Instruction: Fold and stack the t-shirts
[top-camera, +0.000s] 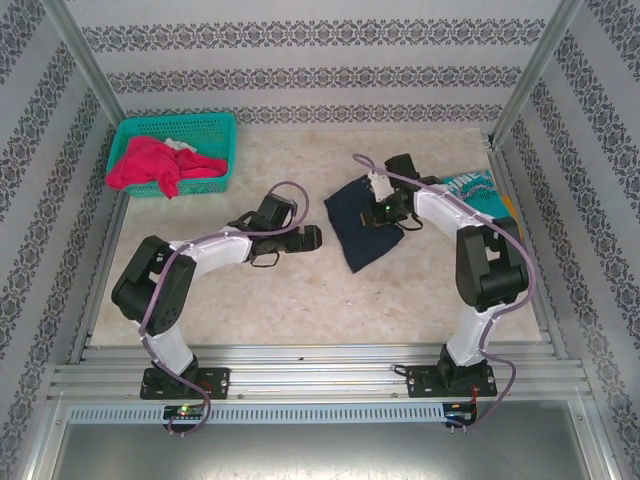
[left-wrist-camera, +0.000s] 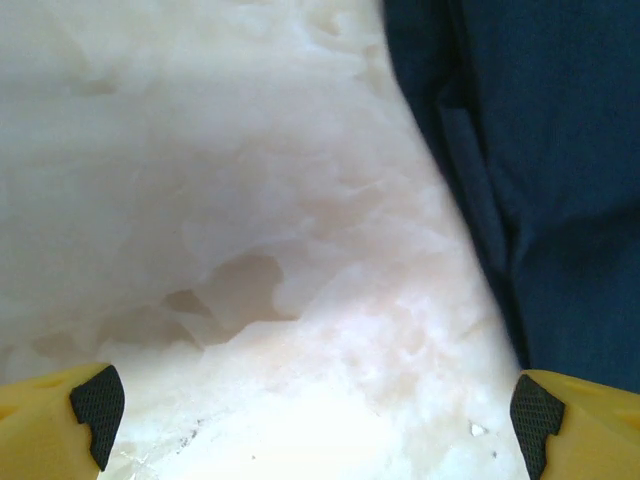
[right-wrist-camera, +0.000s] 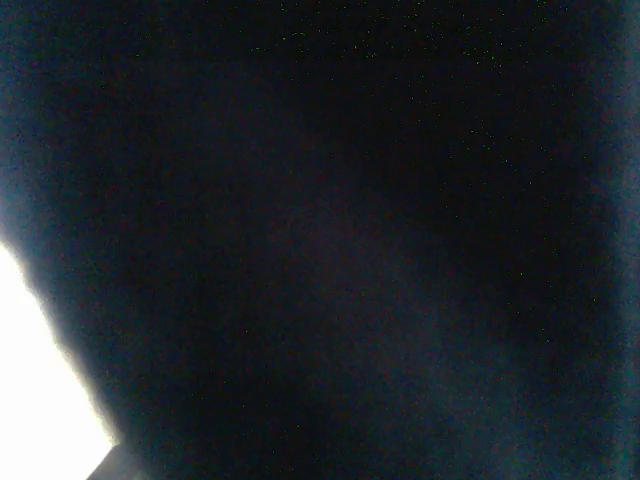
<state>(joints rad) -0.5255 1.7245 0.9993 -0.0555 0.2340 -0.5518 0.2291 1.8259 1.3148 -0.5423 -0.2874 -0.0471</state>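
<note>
Left gripper (top-camera: 308, 238) is low over the bare table (top-camera: 290, 295) near mid-table, pointing toward the navy shirt (top-camera: 362, 235) but apart from it. On the left wrist view its yellow fingers with black pads (left-wrist-camera: 96, 404) sit at the two bottom corners, spread wide, with nothing between them. Only the pale marbled tabletop lies under the gap, and the navy shirt (left-wrist-camera: 545, 180) runs down the right side with a folded hem edge showing. The navy shirt lies as a roughly folded, slightly skewed bundle right of centre. Right gripper (top-camera: 385, 210) is raised above the table, at the shirt's upper half, the arm reaching in from the right. The right wrist view is dark navy cloth (right-wrist-camera: 350, 250) close against the lens, with a bright patch at lower left; the fingers cannot be made out, so I cannot tell how far they are apart or whether they hold cloth. Teal shirt (top-camera: 472, 188) with white lettering lies at the far right, beside the right arm, with a sliver of orange cloth (top-camera: 510, 207) at its right edge. Pink shirt (top-camera: 150, 168) is heaped in the teal basket (top-camera: 215, 125) at far left, spilling over its front rim.
</note>
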